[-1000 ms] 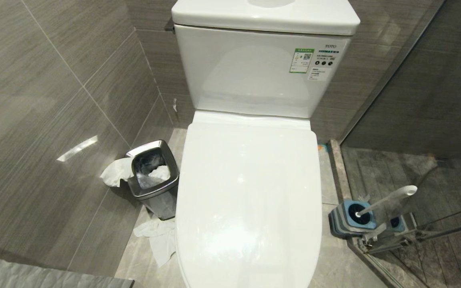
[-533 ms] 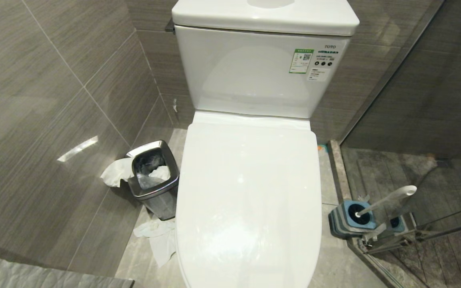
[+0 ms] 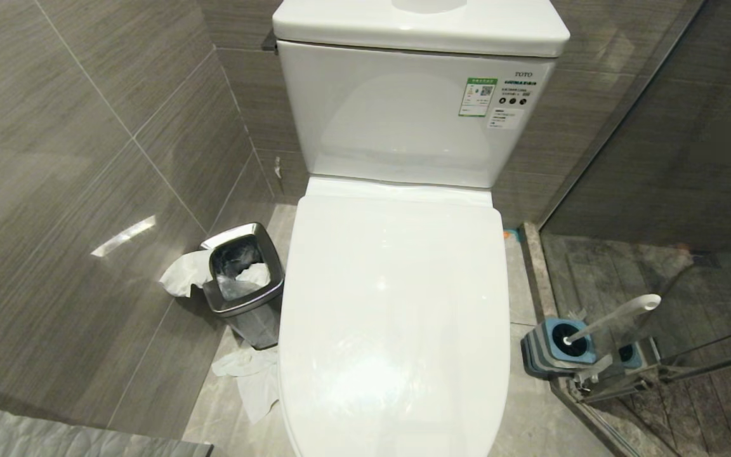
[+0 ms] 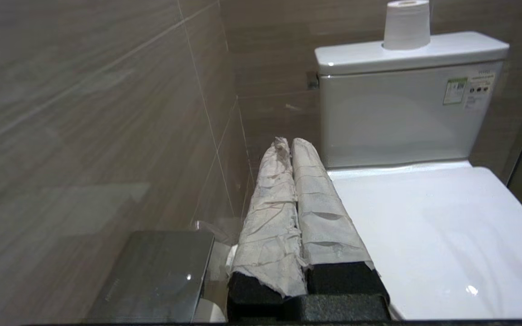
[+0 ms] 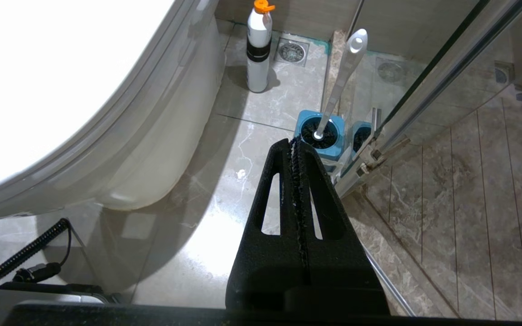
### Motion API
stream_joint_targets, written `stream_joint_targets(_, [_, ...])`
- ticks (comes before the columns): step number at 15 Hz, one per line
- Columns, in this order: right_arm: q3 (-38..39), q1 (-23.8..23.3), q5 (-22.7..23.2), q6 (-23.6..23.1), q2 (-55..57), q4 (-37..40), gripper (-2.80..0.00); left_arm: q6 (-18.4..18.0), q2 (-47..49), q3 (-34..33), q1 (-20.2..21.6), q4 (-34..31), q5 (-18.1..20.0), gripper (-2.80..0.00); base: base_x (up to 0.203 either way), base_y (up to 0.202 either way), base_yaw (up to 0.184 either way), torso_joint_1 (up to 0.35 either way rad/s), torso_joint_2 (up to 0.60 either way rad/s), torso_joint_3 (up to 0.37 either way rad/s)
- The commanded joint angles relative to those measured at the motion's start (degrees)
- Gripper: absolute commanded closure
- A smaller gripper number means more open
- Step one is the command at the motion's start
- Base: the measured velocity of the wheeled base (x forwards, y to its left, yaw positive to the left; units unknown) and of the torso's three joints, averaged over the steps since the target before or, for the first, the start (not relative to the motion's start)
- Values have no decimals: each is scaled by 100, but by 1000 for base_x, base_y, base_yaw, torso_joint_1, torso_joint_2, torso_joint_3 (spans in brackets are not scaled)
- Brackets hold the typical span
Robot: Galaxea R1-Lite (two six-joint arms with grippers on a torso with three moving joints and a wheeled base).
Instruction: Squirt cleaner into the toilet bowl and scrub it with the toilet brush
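Note:
The toilet bowl's basin is hidden under the closed white lid (image 3: 394, 304); only its outer ceramic wall (image 5: 161, 145) shows. A cleaner bottle is visible. The toilet brush stands in its blue holder (image 3: 559, 348) on the floor to the right of the toilet, with its pale handle (image 3: 616, 314) (image 5: 343, 74) leaning and its dark bristles (image 5: 310, 131) down in the holder. My left gripper (image 4: 288, 144) has white-wrapped fingers and is shut and empty, beside the lid's left edge and pointing at the tank. My right gripper (image 5: 292, 142) is shut and empty above the floor, just short of the holder.
A steel waste bin (image 3: 242, 279) with tissue stands left of the toilet, and more tissue (image 3: 251, 381) lies on the floor. A white bottle with an orange cap (image 5: 258, 50) stands beside the bowl's base. A glass shower partition (image 3: 657, 209) closes the right side. A paper roll (image 4: 406, 25) sits on the tank.

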State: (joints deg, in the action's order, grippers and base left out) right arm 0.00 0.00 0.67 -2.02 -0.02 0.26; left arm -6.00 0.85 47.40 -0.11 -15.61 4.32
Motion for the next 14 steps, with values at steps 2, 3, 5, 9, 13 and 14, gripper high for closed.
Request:
stream_joint_targets(2, [0, 0, 3, -9, 2, 0, 0, -6, -76, -1050, -4, 729, -8, 0, 0, 0, 0, 0, 0, 0])
stream_joint_targets(3, [0, 0, 3, -6, 2, 0, 0, -6, -76, -1482, -5, 1189, -12, 0, 0, 0, 0, 0, 0, 0])
stream_joint_targets(5, [0, 0, 3, -1, 2, 0, 0, -1, -76, -2344, -5, 2072, -25, 0, 0, 0, 0, 0, 0, 0])
stream_joint_targets(9, [-3, 0, 3, -4, 2, 0, 0, 2, -76, -3912, -2, 3516, -16, 0, 0, 0, 0, 0, 0, 0])
stream_joint_targets(13, [0, 0, 3, -9, 3, 0, 0, 86, -76, -4757, -2, 4066, -41, 0, 0, 0, 0, 0, 0, 0])
stream_joint_targets(14, [0, 0, 3, -1, 2, 0, 0, 101, -76, -4757, 1, 3767, -47, 0, 0, 0, 0, 0, 0, 0])
